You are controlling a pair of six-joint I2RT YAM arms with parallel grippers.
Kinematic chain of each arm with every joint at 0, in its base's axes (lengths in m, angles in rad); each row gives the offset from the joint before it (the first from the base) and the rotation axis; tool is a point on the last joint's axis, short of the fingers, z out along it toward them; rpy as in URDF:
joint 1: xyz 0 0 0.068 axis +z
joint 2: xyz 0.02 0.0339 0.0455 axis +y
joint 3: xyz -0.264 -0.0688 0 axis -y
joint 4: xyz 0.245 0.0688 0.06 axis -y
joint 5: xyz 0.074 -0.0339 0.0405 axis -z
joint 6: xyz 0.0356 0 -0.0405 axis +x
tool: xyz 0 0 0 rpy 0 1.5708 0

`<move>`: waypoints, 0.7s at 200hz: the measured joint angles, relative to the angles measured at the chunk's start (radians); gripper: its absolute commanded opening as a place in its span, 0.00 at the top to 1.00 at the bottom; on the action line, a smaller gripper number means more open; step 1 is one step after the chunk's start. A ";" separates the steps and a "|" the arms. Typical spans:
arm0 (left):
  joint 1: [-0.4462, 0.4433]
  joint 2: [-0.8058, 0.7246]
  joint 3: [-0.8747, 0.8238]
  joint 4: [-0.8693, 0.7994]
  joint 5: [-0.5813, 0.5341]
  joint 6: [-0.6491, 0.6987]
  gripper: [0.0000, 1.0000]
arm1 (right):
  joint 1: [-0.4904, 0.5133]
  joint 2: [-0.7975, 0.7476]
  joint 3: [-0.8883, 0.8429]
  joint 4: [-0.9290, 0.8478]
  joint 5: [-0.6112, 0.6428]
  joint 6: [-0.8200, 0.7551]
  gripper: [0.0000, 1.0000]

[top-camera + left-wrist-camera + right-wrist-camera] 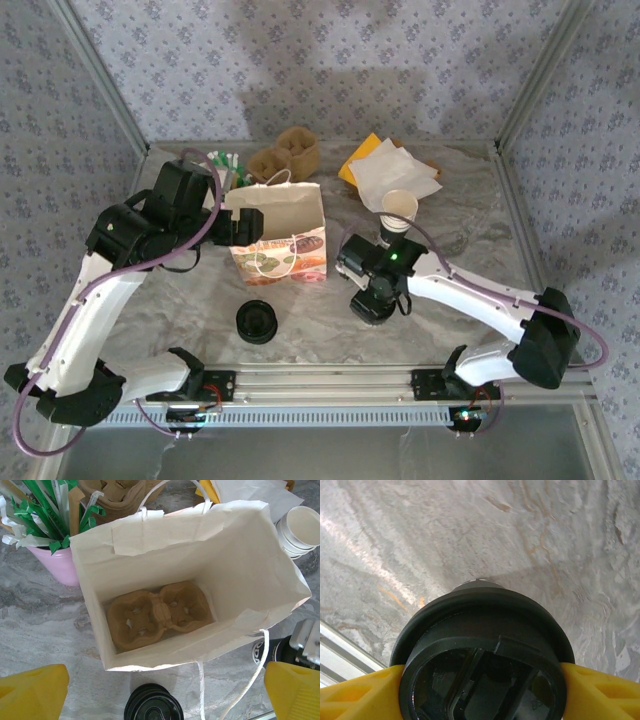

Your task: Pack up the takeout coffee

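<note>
The right tool (480, 680) is clamped on both sides of the black lid of the coffee cup (480, 625), holding it over the desk (470, 530) just right of the paper bag (285, 205). The left tool (162, 675) hangs wide open and empty above the bag, where a cardboard cup carrier (157, 612) lies at the bottom.

1. The takeout coffee (482, 645) presented a round black plastic lid with a raised rim and a recessed top panel. The cup body below was almost wholly hidden.
2. It stood upright, lid uppermost.
3. The lid's flanks were touched at 3 and 9 o'clock by the yellow fingers (355, 695) of the right gripper (482, 690).
4. From above, it lay at about 5 o'clock from the centre of the table (470, 200).
</note>
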 measured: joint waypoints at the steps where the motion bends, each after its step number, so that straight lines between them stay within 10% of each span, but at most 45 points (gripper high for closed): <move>1: 0.000 0.000 0.000 0.000 0.000 0.000 0.00 | -0.002 0.000 0.000 0.000 -0.001 0.001 0.25; 140: 0.000 0.002 0.015 -0.008 0.000 0.000 0.00 | -0.257 -0.043 0.008 0.012 -0.053 0.272 0.26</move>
